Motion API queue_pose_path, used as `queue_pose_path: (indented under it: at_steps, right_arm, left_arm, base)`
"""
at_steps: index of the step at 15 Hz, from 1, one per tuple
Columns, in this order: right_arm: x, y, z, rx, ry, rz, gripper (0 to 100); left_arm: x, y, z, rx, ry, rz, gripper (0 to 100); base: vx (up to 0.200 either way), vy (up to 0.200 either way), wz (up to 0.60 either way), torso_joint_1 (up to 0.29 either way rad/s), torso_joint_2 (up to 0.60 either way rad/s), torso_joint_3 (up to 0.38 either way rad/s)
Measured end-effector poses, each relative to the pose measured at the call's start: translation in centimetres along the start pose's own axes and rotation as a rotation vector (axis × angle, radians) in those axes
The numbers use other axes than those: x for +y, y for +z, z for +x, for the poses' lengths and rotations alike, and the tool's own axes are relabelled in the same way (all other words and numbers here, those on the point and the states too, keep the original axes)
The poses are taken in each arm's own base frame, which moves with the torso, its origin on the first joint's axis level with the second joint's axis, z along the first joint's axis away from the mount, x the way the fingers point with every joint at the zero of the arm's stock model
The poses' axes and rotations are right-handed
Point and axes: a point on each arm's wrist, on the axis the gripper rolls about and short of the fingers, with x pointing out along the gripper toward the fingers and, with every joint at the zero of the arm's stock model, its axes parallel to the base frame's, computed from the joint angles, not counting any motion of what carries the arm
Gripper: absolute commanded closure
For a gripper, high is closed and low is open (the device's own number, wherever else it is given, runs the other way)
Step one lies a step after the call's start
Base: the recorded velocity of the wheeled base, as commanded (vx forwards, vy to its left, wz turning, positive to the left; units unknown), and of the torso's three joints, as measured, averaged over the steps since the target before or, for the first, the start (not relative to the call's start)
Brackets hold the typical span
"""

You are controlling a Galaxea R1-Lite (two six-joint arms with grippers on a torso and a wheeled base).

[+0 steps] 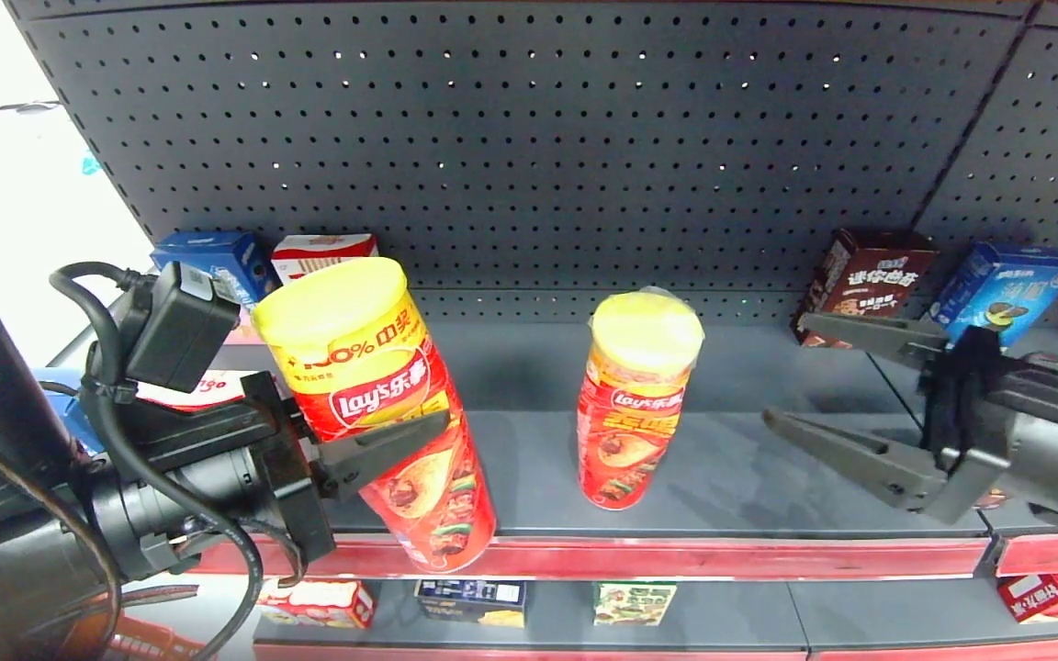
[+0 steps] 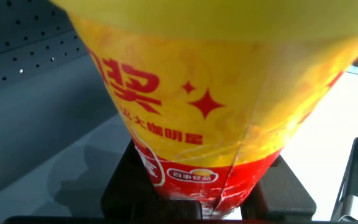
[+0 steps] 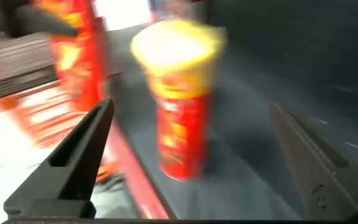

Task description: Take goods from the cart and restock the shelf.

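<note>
A red and yellow chip can [image 1: 359, 358] with a yellow lid hangs tilted over the front left edge of the grey shelf [image 1: 749, 496]. My left gripper [image 1: 400, 431] is shut on its middle, and the can's yellow upper part [image 2: 210, 106] looms close in the left wrist view. A second, similar can [image 1: 635, 404] stands upright on the shelf near the middle. My right gripper [image 1: 786, 372] is open to the right of that can, apart from it. In the right wrist view the standing can [image 3: 182, 106] lies ahead between the spread fingers of the right gripper [image 3: 191, 109].
A blue box [image 1: 212, 257] and a red-white box [image 1: 322, 248] sit at the shelf's back left. A brown box [image 1: 869, 275] and a blue box [image 1: 997, 289] lean at the back right. A pegboard wall [image 1: 529, 138] closes the back. Small boxes [image 1: 469, 601] lie on the lower shelf.
</note>
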Motion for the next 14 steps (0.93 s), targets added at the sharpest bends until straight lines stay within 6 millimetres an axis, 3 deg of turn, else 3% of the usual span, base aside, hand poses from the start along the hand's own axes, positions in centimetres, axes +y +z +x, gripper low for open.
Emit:
queue_pose_path:
  at_steps: [2,5,10,14]
  right_arm:
    - [1.1,1.1,-3.2,0.004,-0.14,-0.008,0]
    - [3.5,0.7,-8.3,0.081,-0.307,0.01,0]
    - [7.4,-3.7,-16.0,0.294,-0.56,0.07,0]
    - [9.8,-8.4,-18.9,0.365,-0.813,0.134,0]
  left_arm:
    - [0.0,0.2,0.0,-0.007,0.0,0.004,100]
    - [-0.1,0.2,0.1,-0.007,-0.007,0.004,100]
    - [-0.1,0.1,0.0,-0.006,-0.003,0.003,100]
    - [-0.2,0.3,0.1,-0.012,-0.009,0.007,100]
  base:
    - [0.0,0.0,0.0,0.0,0.0,0.0]
    - [0.0,0.0,0.0,0.0,0.0,0.0]
    - [0.0,0.0,0.0,0.0,0.0,0.0]
    - [0.0,0.0,0.0,0.0,0.0,0.0]
